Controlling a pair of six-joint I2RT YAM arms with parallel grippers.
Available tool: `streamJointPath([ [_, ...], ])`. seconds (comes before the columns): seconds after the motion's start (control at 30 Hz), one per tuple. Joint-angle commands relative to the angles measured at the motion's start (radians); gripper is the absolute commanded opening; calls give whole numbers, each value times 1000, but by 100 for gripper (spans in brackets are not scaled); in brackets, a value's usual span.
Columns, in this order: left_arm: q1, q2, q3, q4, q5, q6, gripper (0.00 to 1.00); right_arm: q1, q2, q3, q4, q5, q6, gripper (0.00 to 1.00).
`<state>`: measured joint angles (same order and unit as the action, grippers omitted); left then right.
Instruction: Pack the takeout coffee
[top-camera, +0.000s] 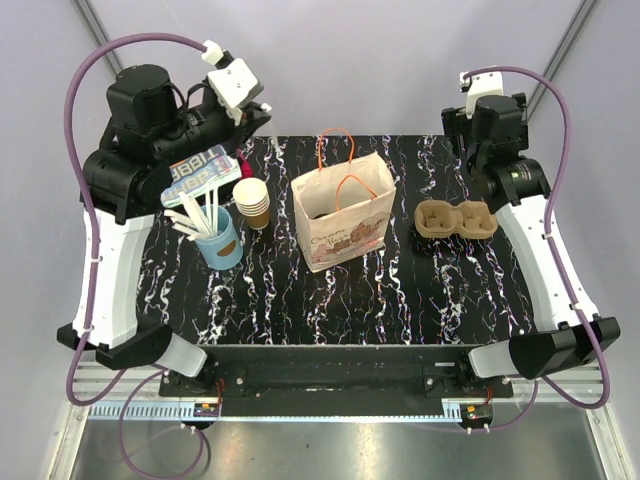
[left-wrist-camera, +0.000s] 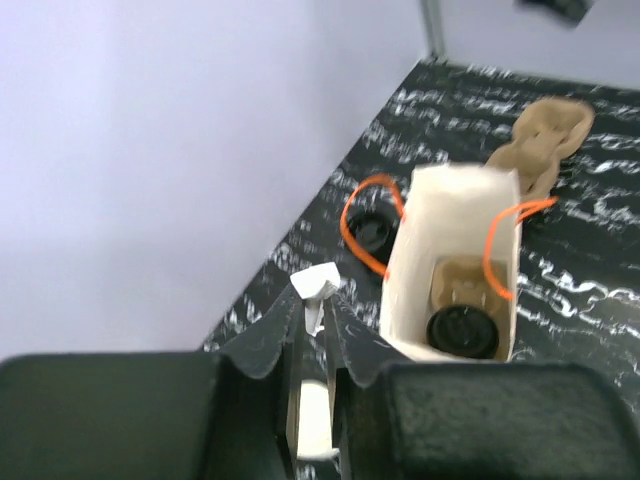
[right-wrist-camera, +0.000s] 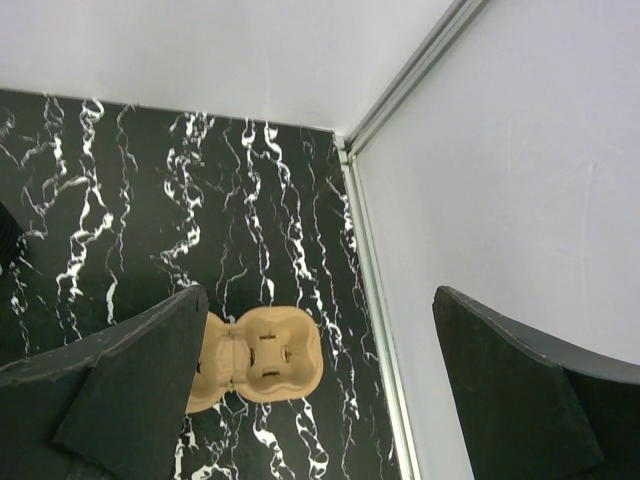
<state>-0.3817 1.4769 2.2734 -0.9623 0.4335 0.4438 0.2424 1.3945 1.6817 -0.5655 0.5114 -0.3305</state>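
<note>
Black-lidded takeout coffee (left-wrist-camera: 462, 330) sits in bag (left-wrist-camera: 402, 285); left hand (left-wrist-camera: 313, 305) pinches white packet (left-wrist-camera: 315, 412).

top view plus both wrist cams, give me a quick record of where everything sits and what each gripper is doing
coffee: inside the paper bag, only its black lid shows
paper bag: upright, middle of the table, orange handles up
cup tray: on the table right of the bag, holes empty
cup stack: left of the bag
blue cup: beside the stack, white sticks in it
left gripper: closed on a white packet
right gripper: open, above the cup tray
</note>
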Motion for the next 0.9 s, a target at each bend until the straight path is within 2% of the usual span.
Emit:
streamJointPath([
  [0.0,-92,43,98,94,-51,10,16,-15,-9,-37,50,-17,39,100],
  [0.2,-242,118,135,74,-156,72,17,-25,-22,-59,52,-31,45,100],
  [0.4,-335,184,120,60,-211,98,17,-25,-46,-71,50,-51,56,100],
  [0.87,-436,316,74,43,-245,88,16,-25,-110,-135,52,-53,24,100],
])
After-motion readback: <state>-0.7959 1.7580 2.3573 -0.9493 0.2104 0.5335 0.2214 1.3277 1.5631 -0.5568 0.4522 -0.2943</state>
